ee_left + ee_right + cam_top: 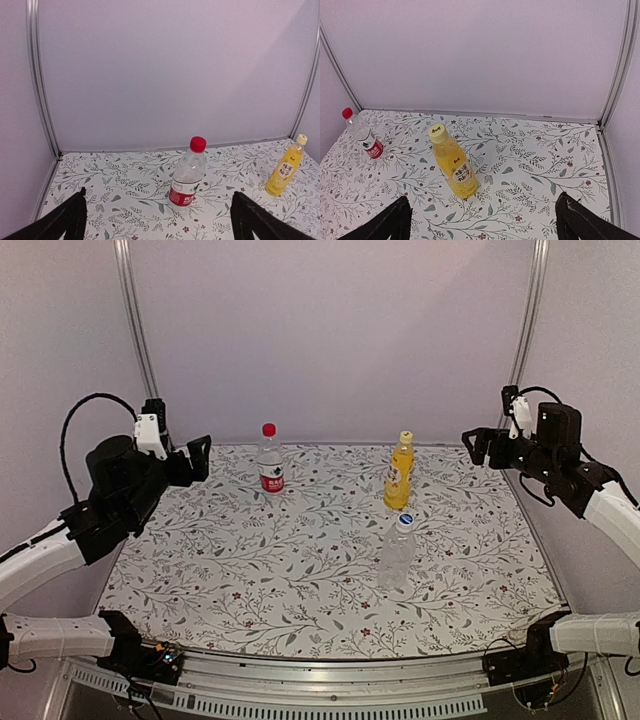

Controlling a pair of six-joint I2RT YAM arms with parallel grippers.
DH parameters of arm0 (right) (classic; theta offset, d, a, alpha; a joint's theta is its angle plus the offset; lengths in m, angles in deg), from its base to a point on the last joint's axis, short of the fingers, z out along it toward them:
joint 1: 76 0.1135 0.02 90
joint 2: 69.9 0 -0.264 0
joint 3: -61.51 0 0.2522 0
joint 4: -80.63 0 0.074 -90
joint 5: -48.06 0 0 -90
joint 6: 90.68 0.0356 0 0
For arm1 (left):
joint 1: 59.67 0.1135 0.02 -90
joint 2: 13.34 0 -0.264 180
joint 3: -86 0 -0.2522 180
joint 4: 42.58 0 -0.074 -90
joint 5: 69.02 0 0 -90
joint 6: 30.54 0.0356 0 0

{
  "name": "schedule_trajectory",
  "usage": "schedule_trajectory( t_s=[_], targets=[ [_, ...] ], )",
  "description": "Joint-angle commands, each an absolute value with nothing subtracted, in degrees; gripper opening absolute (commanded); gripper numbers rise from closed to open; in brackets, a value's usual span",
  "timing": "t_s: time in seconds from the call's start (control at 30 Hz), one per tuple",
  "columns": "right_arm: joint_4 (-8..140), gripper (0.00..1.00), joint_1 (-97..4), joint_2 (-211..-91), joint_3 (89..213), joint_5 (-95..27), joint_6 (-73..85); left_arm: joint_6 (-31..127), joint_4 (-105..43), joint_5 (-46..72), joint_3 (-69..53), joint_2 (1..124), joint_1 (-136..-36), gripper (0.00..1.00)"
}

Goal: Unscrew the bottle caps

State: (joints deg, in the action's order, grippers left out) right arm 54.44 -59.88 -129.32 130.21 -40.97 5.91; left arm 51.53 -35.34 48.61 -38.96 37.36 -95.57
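Note:
Three bottles stand upright on the floral table mat. The clear bottle with the red-and-white label (270,468) carries a red cap (268,429); it also shows in the left wrist view (187,177). The yellow-orange drink bottle (399,476) has a yellow cap (406,437) and shows in the right wrist view (455,165). The clear unlabelled bottle (396,555) has a blue cap (405,521). My left gripper (192,458) is open and empty, raised at the far left. My right gripper (480,445) is open and empty, raised at the far right.
White walls with metal corner posts (135,330) enclose the table on three sides. The mat (250,570) ends at a metal rail (330,670) along the near edge, where the arm bases sit.

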Motion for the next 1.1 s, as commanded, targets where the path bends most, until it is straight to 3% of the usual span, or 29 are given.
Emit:
schedule_trajectory(
  t_s=[0.0, 0.57, 0.83, 1.07],
  targets=[
    [54.7, 0.99, -59.5, -129.6, 130.5, -39.7, 5.4, 52.3, -35.6, 48.4, -38.7, 38.0, -96.2, 1.00],
    [47.3, 0.99, -59.5, -131.1, 134.9, -43.8, 6.0, 51.1, -33.6, 49.2, -37.8, 38.4, -96.3, 1.00],
    [40.5, 0.99, -59.1, -132.3, 138.6, -35.7, 4.8, 50.3, -31.4, 48.1, -37.3, 38.9, -96.3, 1.00],
    [32.9, 0.99, -51.0, -133.6, 141.4, -33.5, 3.5, 50.5, -31.8, 46.9, -38.4, 38.8, -96.4, 1.00]
  ],
)
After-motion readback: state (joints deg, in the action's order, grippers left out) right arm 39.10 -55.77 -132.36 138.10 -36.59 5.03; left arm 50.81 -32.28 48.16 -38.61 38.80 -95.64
